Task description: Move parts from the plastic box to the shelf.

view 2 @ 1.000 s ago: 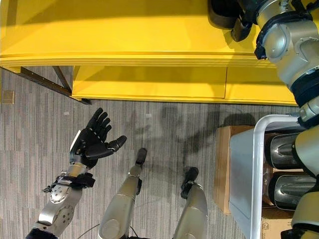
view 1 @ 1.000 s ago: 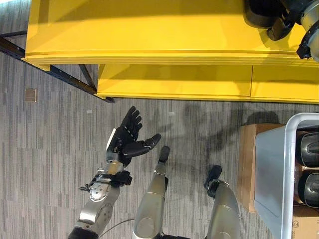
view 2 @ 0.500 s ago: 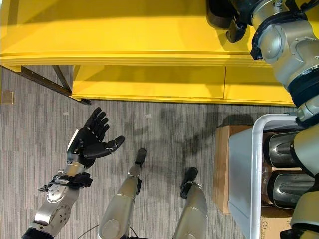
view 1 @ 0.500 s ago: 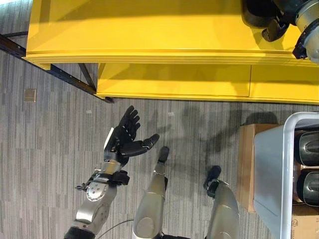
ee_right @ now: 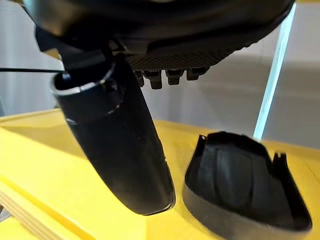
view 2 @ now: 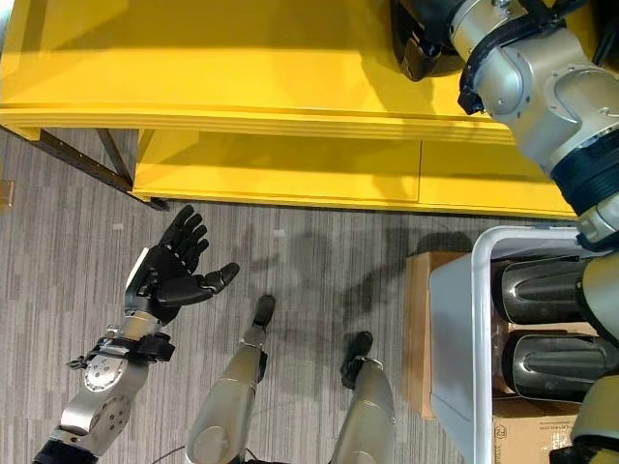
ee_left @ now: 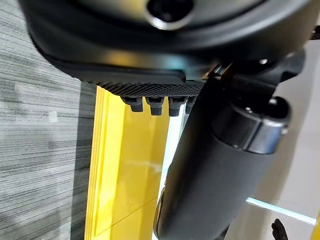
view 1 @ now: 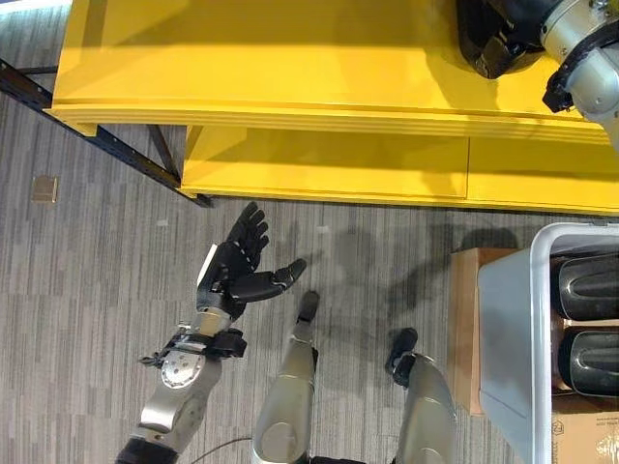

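Observation:
A dark curved part [ee_right: 245,190] lies on top of the yellow shelf [view 1: 290,68], at its far right end [view 2: 421,48]. My right hand [ee_right: 165,30] hovers just over it, open, with its thumb [ee_right: 120,145] beside the part and not touching it. Low on the right stands the grey plastic box [view 1: 513,338] with two dark, shiny parts [view 1: 585,287] [view 1: 590,362] inside. My left hand [view 1: 237,271] is open, palm facing inward and holding nothing, above the floor on the left.
A cardboard box [view 1: 462,319] stands on the floor against the plastic box's left wall. The shelf has a lower yellow level [view 1: 329,164] and dark metal legs [view 1: 97,135] at its left. Grey striped carpet [view 1: 97,290] covers the floor.
The whole picture has shifted slightly, so the camera moved. My right hand stays at the dark part on the shelf. My left hand keeps its open pose.

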